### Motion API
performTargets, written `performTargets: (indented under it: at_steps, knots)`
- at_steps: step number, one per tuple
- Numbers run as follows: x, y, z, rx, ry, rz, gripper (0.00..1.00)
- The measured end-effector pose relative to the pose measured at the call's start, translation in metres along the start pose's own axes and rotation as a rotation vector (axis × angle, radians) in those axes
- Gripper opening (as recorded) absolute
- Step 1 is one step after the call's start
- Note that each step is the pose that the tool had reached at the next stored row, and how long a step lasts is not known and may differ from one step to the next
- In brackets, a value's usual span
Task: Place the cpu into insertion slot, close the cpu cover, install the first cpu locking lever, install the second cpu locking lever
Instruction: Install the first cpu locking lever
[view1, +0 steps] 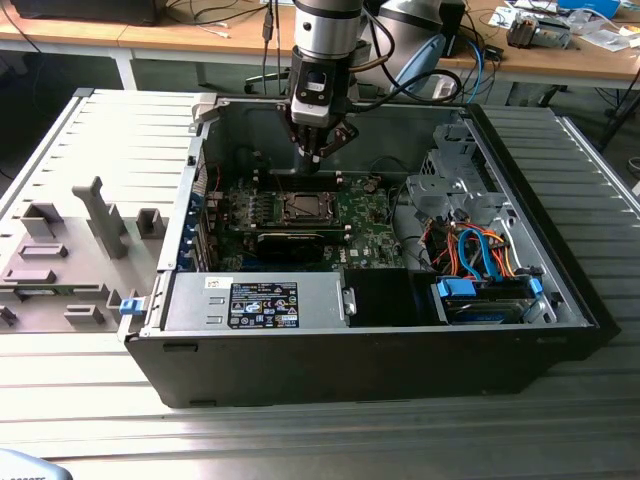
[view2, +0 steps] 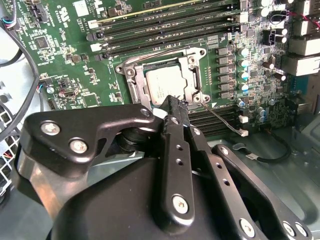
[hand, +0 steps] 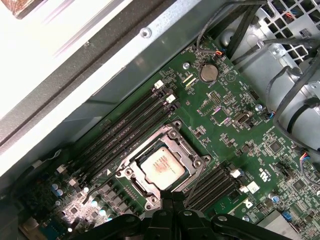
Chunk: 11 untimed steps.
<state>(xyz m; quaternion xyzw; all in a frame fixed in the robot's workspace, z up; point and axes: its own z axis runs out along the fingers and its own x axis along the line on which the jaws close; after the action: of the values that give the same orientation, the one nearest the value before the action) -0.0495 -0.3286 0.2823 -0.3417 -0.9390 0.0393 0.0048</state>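
Observation:
The cpu (view2: 161, 82) (hand: 161, 167) lies in the insertion slot (view1: 300, 207), its silvery top showing through the window of the cpu cover (view2: 191, 76) (hand: 176, 145), which lies flat over it. One thin wire lever (view2: 150, 54) runs along the socket's edge. A second wire lever (view2: 222, 119) (hand: 196, 179) sticks out at an angle over the black memory slots. My gripper (view1: 318, 153) (view2: 172, 101) (hand: 172, 196) is shut with nothing held. Its tip hovers above the socket, away from the corner where the angled lever starts.
The green motherboard (view1: 365, 225) sits inside an open black computer case (view1: 400, 360). Long memory slots (view2: 165, 27) flank the socket. A drive cage with blue and orange cables (view1: 480, 260) fills the exterior view's right. A grey fixture tray (view1: 80, 250) lies at the exterior view's left.

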Motion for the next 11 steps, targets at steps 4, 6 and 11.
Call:
performTargets:
  at_steps: [4, 6, 11]
  knots:
    - [0.0000, 0.0000, 0.0000, 0.0000, -0.0002, -0.002, 0.11]
    - [0.0000, 0.0000, 0.0000, 0.0001, -0.0003, -0.003, 0.11]
    - [0.0000, 0.0000, 0.0000, 0.0000, -0.0005, -0.005, 0.11]
